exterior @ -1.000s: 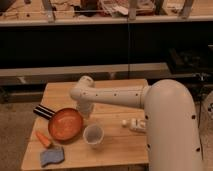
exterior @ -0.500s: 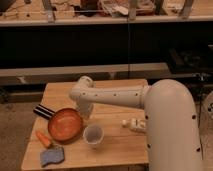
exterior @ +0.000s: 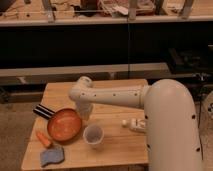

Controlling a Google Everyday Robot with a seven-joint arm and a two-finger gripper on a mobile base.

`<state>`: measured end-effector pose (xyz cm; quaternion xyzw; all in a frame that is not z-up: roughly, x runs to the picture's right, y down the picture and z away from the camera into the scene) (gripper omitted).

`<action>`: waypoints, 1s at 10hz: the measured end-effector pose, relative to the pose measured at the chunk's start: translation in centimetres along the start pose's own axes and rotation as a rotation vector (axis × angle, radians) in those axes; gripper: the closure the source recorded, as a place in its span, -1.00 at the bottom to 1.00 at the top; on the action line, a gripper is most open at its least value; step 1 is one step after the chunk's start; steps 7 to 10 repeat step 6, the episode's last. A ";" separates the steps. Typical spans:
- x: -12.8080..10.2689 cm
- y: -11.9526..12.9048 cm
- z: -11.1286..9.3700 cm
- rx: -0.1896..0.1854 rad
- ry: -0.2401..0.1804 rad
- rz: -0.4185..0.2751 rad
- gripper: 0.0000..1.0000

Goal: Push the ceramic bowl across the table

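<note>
Resting near the left edge of the surface (exterior: pixel 112 145), toward its front, the ceramic bowl (exterior: pixel 64 125) sits upright and appears empty, its orange-red inside bare as far as can be told. The end effector (exterior: pixel 84 111) hangs just behind the bowl's far right rim, at the end of the white arm (exterior: pixel 117 96) that reaches across from the right; whether it touches the rim cannot be told, but it is clenched. To push well, the robot would likely do best to set the contact low on the bowl's wall and drive through its centre line, keeping the motion slow and level, since an off-centre shove on a round, shallow dish would probably spin it aside rather than slide it. The direction matters too, because the left edge is close and a push that way risks tipping the bowl off. Close by the bowl's front right stands a small pale cup (exterior: pixel 93 135), upright and seemingly empty. An orange carrot-like piece (exterior: pixel 43 138) lies at the bowl's front left, a blue-grey cloth or sponge (exterior: pixel 52 156) near the front left corner, a dark striped object (exterior: pixel 44 111) beyond the bowl at the left edge, and a small white item (exterior: pixel 134 124) toward the right.
</note>
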<state>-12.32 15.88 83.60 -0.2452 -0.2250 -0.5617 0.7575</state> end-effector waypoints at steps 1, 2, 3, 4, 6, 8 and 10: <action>-0.1 0.0 0.0 -0.001 -0.001 -0.008 0.91; -0.2 0.0 0.0 -0.002 -0.003 -0.014 0.91; -0.3 -0.1 0.0 -0.001 -0.005 -0.020 0.91; -0.4 -0.2 0.0 -0.002 -0.006 -0.027 0.91; -0.6 -0.4 0.0 -0.002 -0.009 -0.045 0.91; -0.6 -0.4 0.0 -0.002 -0.009 -0.045 0.91; -0.6 -0.4 0.0 -0.002 -0.009 -0.045 0.91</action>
